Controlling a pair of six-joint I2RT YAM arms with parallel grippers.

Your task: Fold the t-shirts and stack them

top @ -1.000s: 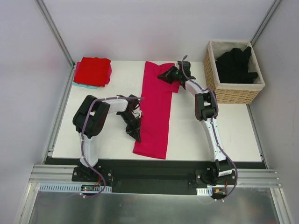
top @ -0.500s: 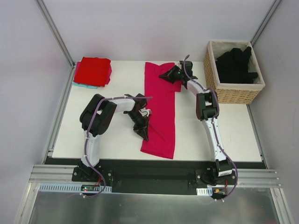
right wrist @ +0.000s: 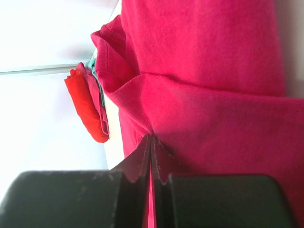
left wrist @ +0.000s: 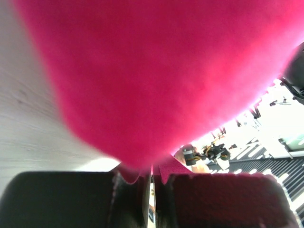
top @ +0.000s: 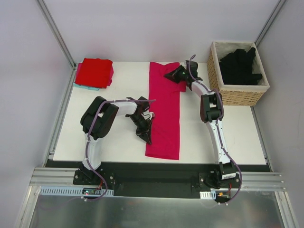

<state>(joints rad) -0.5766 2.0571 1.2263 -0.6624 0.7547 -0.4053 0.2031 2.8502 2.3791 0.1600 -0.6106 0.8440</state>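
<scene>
A magenta-pink t-shirt (top: 165, 111) lies folded into a long narrow strip down the middle of the white table (top: 114, 95). My left gripper (top: 147, 137) is shut on its left edge near the front; the cloth (left wrist: 156, 71) fills the left wrist view. At the strip's far right corner my right gripper (top: 171, 76) is shut on the same shirt (right wrist: 209, 95). A folded red t-shirt (top: 95, 71) tops a small stack at the far left corner, seen too in the right wrist view as the red t-shirt (right wrist: 85, 104). Black t-shirts (top: 240, 65) fill the basket.
A woven wicker basket (top: 237, 93) stands at the far right corner of the table. A teal cloth edge (top: 85, 87) shows under the red stack. Metal frame posts rise at both far corners, and a dark rail (top: 156, 166) runs along the near edge.
Both grippers have dragged the magenta-pink strip to the right. Its front end swung right, so the strip now lies straighter. The left arm followed rightward.
</scene>
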